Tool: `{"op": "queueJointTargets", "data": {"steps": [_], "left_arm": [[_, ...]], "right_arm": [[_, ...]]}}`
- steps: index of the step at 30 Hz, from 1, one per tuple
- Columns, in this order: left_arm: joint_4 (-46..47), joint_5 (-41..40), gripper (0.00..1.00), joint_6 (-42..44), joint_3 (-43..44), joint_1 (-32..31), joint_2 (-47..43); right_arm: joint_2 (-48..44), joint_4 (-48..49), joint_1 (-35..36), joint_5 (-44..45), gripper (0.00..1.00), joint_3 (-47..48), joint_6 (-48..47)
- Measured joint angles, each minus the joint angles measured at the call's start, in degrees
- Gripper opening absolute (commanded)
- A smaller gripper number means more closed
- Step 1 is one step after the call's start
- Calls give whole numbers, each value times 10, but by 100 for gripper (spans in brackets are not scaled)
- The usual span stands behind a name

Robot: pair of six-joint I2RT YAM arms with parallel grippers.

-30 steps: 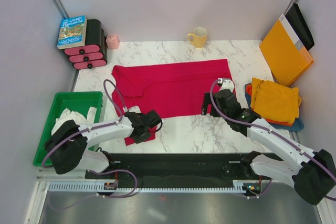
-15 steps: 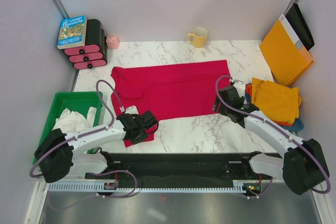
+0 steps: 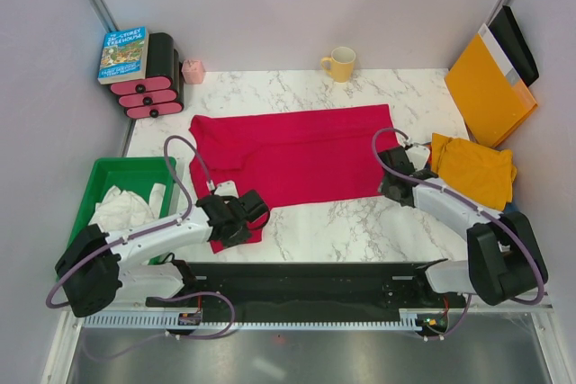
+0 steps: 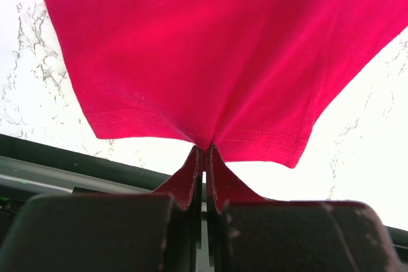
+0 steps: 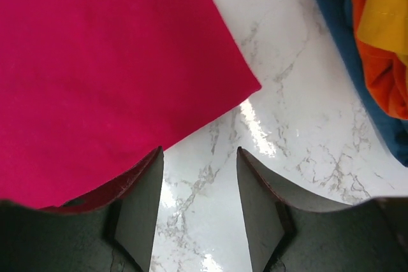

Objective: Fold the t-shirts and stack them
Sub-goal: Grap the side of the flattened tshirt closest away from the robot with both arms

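Your right claw (image 5: 199, 154) shifted right to the near-right corner of the crimson t-shirt (image 3: 297, 155), jaws half-wide, empty; left claw (image 4: 204, 152) pinches its hem.

A crimson t-shirt (image 3: 292, 155) lies spread on the marble table (image 3: 342, 222); the left gripper (image 3: 245, 222) sits on its near left corner; the right gripper (image 3: 389, 188) is at its near right corner, just beside a folded mustard-yellow t-shirt (image 3: 470, 173) on a stack.
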Motion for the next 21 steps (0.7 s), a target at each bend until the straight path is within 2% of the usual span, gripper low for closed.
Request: {"op": "queueJointTargets", "data": {"steps": [12, 21], "left_arm": [[0, 0, 2, 19, 0, 0, -16], [0, 0, 2, 23, 0, 0, -16]], "right_arm": [[45, 2, -70, 25, 58, 1, 11], [86, 25, -90, 28, 60, 21, 14]]}}
